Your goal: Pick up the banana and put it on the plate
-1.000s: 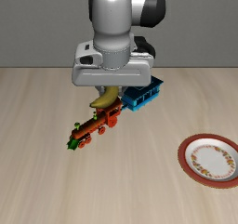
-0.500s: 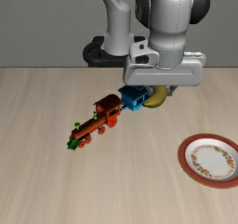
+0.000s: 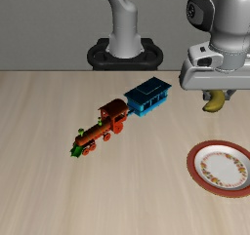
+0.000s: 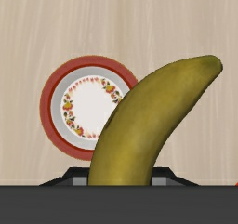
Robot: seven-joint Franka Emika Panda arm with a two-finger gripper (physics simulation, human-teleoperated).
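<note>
One banana (image 3: 214, 101) hangs pinched in the pincer (image 3: 217, 91), lifted clear of the desk (image 3: 39, 180) at the right of the scene. Its long axis seems to point mostly downward, though the contact itself is hidden. The plate (image 3: 198, 169) lies on the desk nearer than the banana, so I judge the carry should go nearward, then down.

The claw (image 3: 217, 93), carrying the banana (image 3: 215, 102), hung in open air above bare worktop (image 3: 59, 190). Open room lay between it and the plate (image 3: 221, 167), whose face was clear in the wrist view (image 4: 84, 102). The one obstacle, the toy train (image 3: 98, 130) with its blue wagon (image 3: 149, 97), stood well apart toward the exterior view's left, not between claw and plate.
</note>
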